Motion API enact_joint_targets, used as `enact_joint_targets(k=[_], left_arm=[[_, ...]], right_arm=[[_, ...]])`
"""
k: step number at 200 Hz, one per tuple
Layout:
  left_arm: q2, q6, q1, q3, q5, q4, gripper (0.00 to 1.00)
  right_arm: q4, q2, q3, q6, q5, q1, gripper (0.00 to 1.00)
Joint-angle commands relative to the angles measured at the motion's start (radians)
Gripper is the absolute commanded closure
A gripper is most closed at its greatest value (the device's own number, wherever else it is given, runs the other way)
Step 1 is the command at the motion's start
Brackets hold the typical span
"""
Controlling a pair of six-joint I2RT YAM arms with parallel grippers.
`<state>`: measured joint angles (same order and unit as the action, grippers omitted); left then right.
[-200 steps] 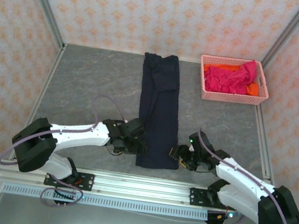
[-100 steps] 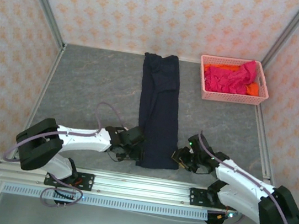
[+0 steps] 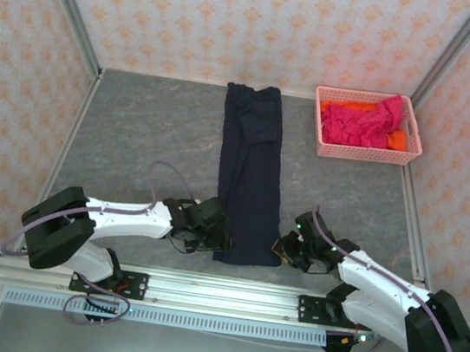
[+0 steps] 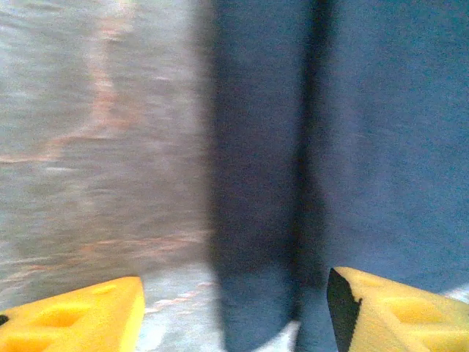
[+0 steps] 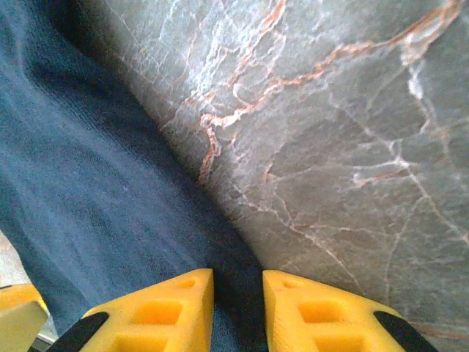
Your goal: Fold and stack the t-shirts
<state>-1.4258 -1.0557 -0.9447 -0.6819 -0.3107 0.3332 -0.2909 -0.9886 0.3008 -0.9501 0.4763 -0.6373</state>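
Closest to me, the two arms are bolted to a metal rail (image 3: 218, 294) along the near edge of the grey marbled table (image 3: 135, 136), and both reach low toward the near end of the navy shirt (image 3: 250, 178). The left gripper (image 3: 216, 239) sits at the shirt's near left corner. Its yellow fingers (image 4: 80, 315) stand well apart, one over bare table and the other over the cloth, with the shirt's folded edge lying between them. The right gripper (image 3: 281, 251) is at the near right corner. Its fingers (image 5: 161, 312) are drawn close together, leaving only a narrow gap, and the dark edge of the shirt runs into that gap. I cannot tell whether they are actually pinching the cloth. The navy shirt lies flat as a long narrow strip down the middle of the table, running from between the two grippers up to the far edge. Farther back, in the far right corner, stands a pink lattice basket (image 3: 362, 153). A crumpled magenta shirt (image 3: 360, 124) is heaped in it, with an orange shirt (image 3: 400, 141) showing beneath and beside it. Patterned wallpaper (image 3: 257, 21) closes in the table behind and on both sides.
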Motion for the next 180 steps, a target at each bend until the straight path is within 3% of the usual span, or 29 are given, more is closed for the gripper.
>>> enact_joint_targets(k=[1,41,58,87,126,180], left_arm=[[0.065,-0.020,-0.019,0.019,-0.034,-0.166,0.29],[-0.064,-0.049,-0.018,0.015,-0.103,-0.310,0.23],[-0.079,-0.052,-0.020,0.007,-0.074,-0.231,0.27],[0.031,-0.026,-0.019,0.005,0.035,-0.022,0.26],[0.161,0.004,-0.015,0.008,0.056,0.004,0.25],[0.035,-0.050,-0.015,0.046,0.014,-0.073,0.27]], right_arm=[[0.233,-0.040,-0.029,-0.019,0.098,-0.035,0.73],[0.272,-0.055,-0.032,-0.026,0.120,-0.038,0.73],[0.272,-0.050,-0.037,-0.032,0.121,-0.038,0.73],[0.271,-0.042,-0.045,-0.036,0.115,-0.039,0.73],[0.279,-0.055,-0.041,-0.040,0.111,-0.042,0.73],[0.280,-0.065,-0.027,-0.037,0.115,-0.044,0.73]])
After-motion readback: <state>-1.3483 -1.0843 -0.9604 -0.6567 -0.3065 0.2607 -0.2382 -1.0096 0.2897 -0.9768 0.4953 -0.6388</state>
